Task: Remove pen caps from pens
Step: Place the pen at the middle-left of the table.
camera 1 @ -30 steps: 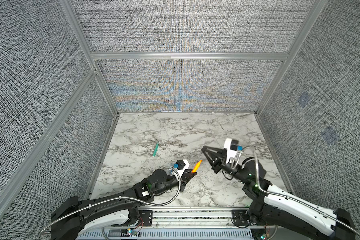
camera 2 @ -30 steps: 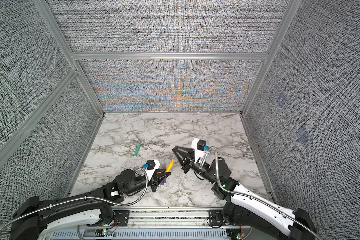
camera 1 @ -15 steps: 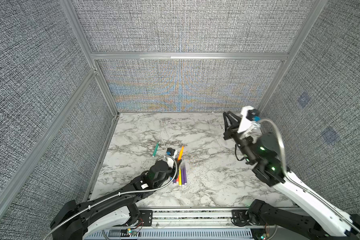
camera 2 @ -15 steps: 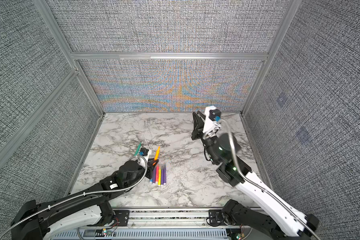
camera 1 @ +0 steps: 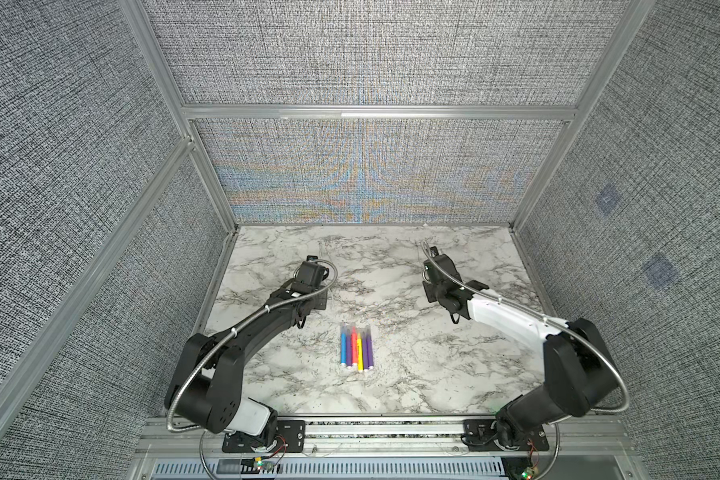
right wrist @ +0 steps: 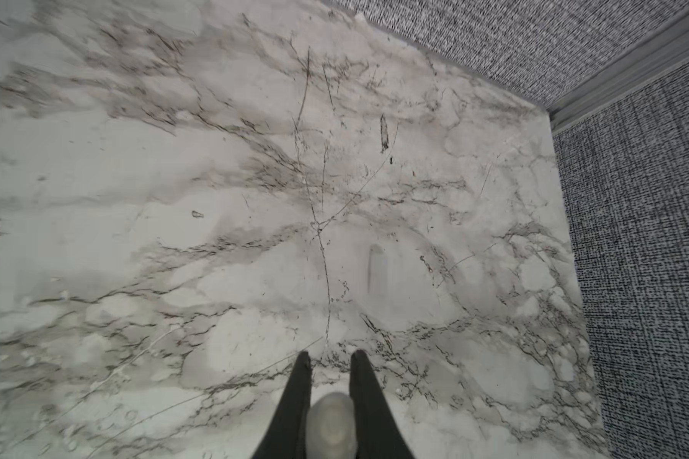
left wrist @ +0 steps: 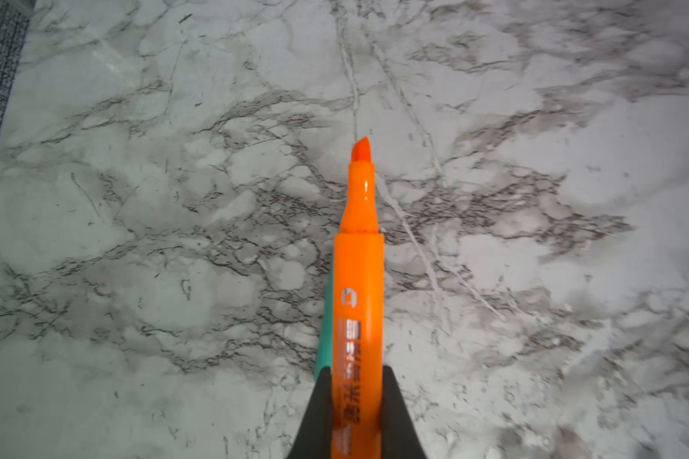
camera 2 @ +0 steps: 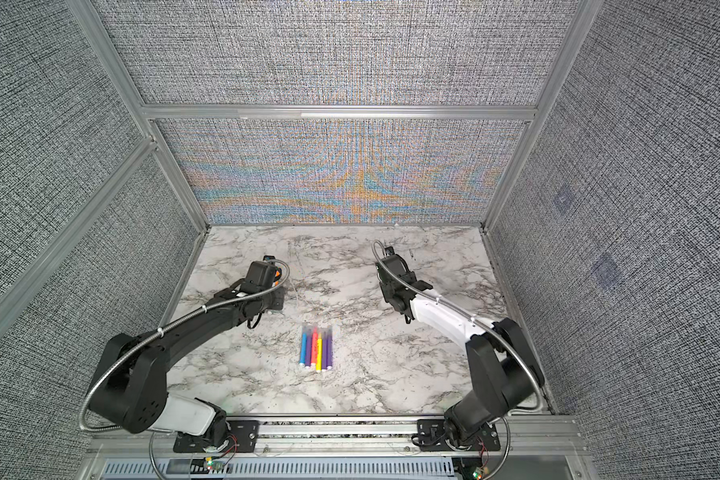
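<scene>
My left gripper (left wrist: pixel 357 371) is shut on the barrel of an orange pen (left wrist: pixel 359 286), whose bare orange tip points out over the marble. A green pen (left wrist: pixel 324 318) lies on the table just beneath and beside it. My right gripper (right wrist: pixel 330 355) is shut on a clear pen cap (right wrist: pixel 331 425), seen end-on between the fingers. Another clear cap (right wrist: pixel 376 268) lies faint on the marble ahead of it. Several pens (camera 1: pixel 356 347) lie side by side in a row at the table's middle in both top views, clear caps (camera 1: pixel 355 329) on their far ends.
The left arm (camera 1: pixel 267 320) reaches to the back left and the right arm (camera 1: pixel 495 311) to the back right. Grey fabric walls (right wrist: pixel 633 238) with metal rails close the marble table (camera 1: pixel 412 374) on three sides. The right gripper is well short of the back right corner.
Both arms have swung from the front middle toward the back. The left carried the orange pen to the green pen at back left. The right went to back right with the cap.
</scene>
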You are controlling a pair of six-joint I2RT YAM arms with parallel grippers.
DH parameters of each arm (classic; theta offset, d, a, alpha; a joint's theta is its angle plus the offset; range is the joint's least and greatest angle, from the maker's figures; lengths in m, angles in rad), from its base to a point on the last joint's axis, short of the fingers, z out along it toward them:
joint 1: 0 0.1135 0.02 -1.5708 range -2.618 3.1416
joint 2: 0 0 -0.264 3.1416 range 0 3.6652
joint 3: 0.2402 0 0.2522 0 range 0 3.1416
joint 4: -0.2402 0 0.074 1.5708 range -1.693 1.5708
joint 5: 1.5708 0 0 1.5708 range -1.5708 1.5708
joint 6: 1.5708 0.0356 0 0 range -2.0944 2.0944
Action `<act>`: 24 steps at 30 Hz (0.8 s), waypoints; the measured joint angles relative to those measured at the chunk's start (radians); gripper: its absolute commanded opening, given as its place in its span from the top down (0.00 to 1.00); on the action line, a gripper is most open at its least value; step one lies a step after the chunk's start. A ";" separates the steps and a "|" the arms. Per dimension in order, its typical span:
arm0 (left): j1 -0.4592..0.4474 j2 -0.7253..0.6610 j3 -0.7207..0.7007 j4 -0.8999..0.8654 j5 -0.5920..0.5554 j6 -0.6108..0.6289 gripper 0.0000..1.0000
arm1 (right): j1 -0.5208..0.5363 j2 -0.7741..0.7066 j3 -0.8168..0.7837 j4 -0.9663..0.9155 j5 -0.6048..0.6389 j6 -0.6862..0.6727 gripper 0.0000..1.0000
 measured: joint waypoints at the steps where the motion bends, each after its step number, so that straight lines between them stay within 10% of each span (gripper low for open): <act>1: 0.024 0.014 0.010 -0.011 0.010 0.010 1.00 | -0.013 0.034 0.017 -0.008 -0.006 0.000 1.00; 13: 0.162 0.165 0.110 -0.145 0.006 0.103 0.98 | -0.062 0.264 0.145 -0.087 -0.025 -0.011 1.00; 24: 0.185 0.233 0.176 -0.247 0.016 0.156 0.77 | -0.089 0.349 0.237 -0.155 -0.003 -0.011 1.00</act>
